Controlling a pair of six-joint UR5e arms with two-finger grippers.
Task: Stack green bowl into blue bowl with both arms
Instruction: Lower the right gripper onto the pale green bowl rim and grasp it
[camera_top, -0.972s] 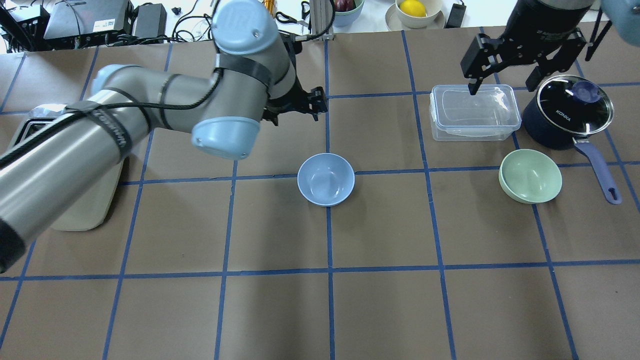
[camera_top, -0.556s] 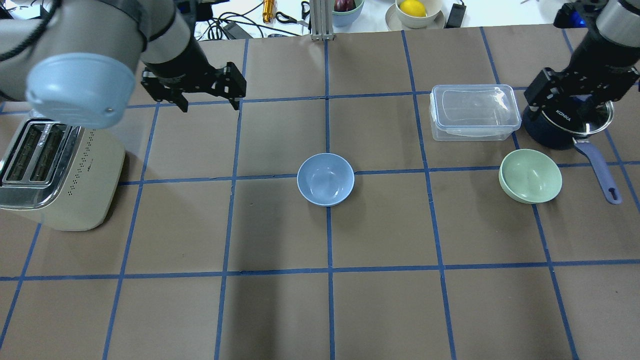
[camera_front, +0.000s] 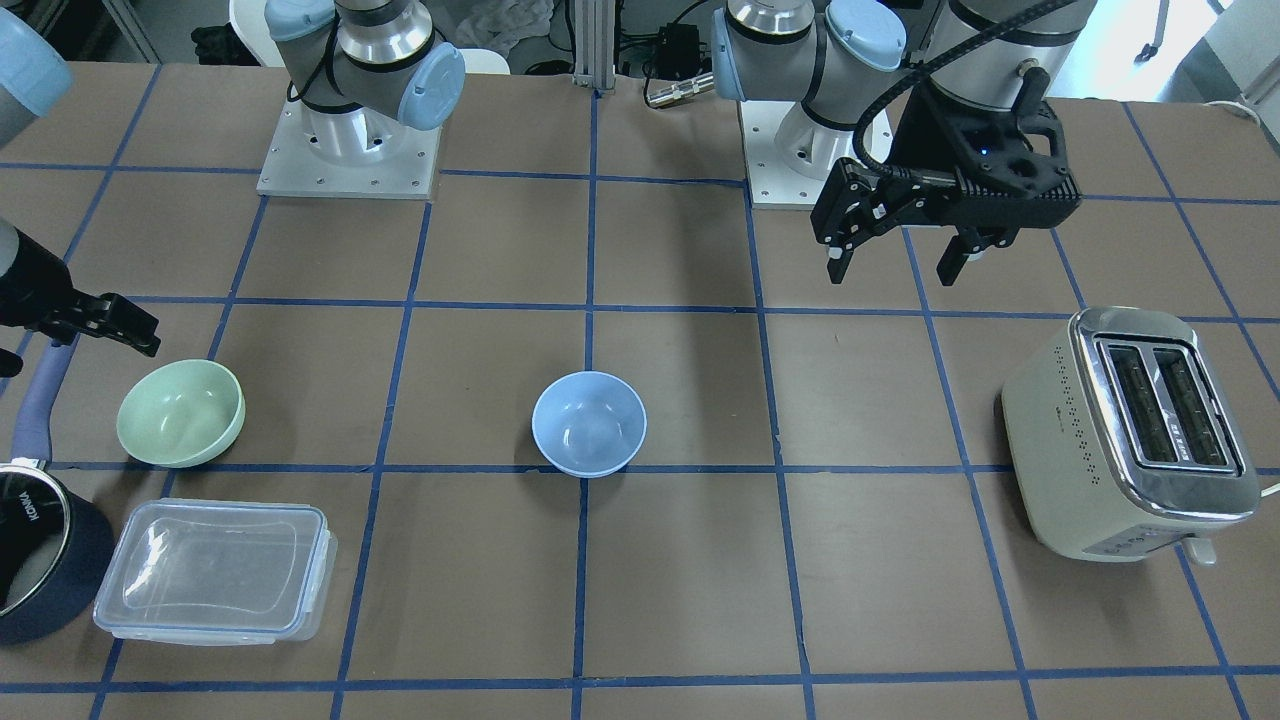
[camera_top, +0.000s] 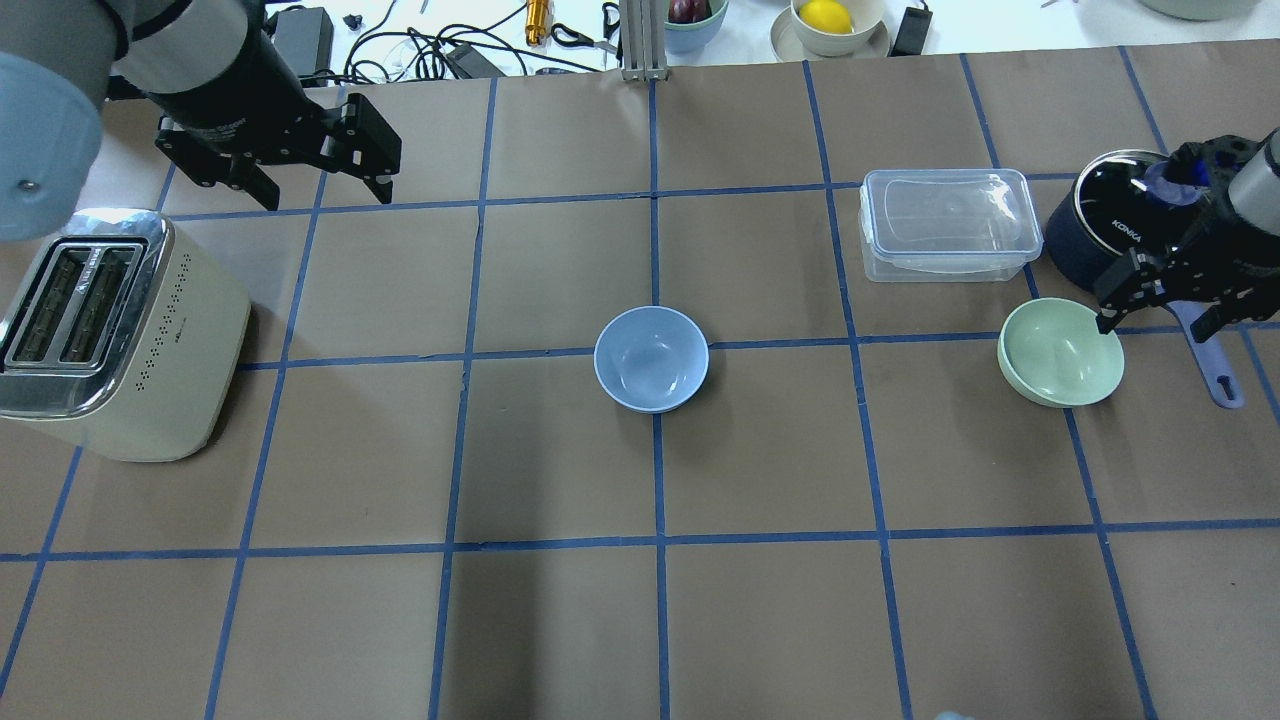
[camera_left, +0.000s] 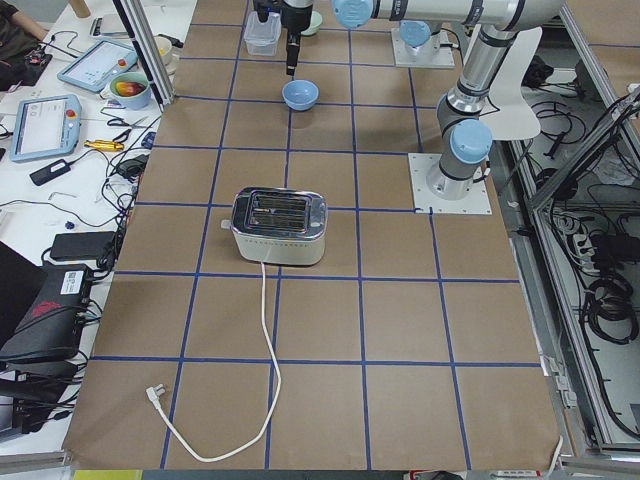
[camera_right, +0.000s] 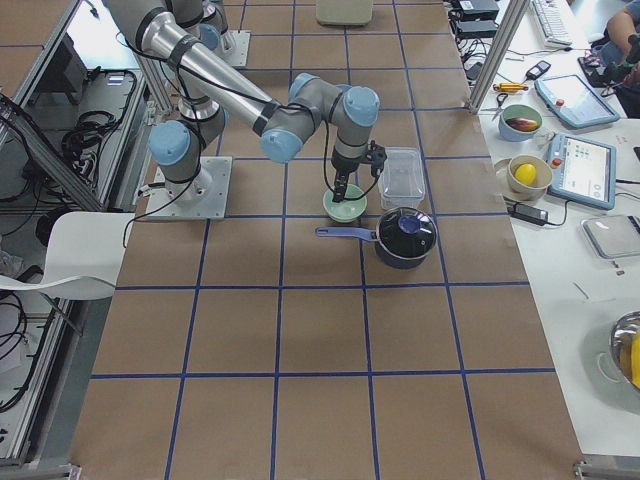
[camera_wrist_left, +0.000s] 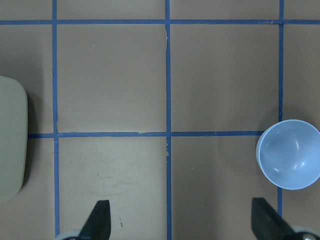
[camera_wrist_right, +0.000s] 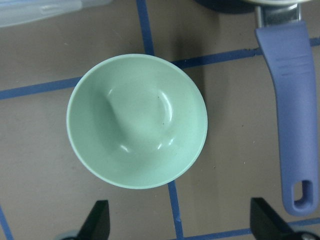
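Right gripper (camera_top: 1152, 328) hangs over the green bowl's (camera_top: 1060, 352) side nearest the right end of the worktop (camera_top: 780, 600), with its jaws spread wide and nothing between them; its wrist view shows both fingertips (camera_wrist_right: 97, 220) clear of the bowl's rim. That green bowl stands upright and empty on the worktop near the right end, touching nothing. Just beside it, toward the right end, lies the purple handle (camera_wrist_right: 290, 110) of a dark blue saucepan (camera_top: 1100, 225) with a glass lid, and the pan itself stands a little nearer the far edge. A clear lidded container (camera_top: 948, 223) sits beside the pan, also between the green bowl and the far edge, apart from the bowl. The blue bowl (camera_top: 651, 358) stands upright and empty at the middle of the worktop, well apart from the green one. Left gripper (camera_top: 328, 198) hovers toward the far left corner, its jaws likewise wide apart and holding nothing, well away from both bowls. Below it, at the left end, a cream toaster (camera_top: 110, 335) with a chrome top stands on the worktop.
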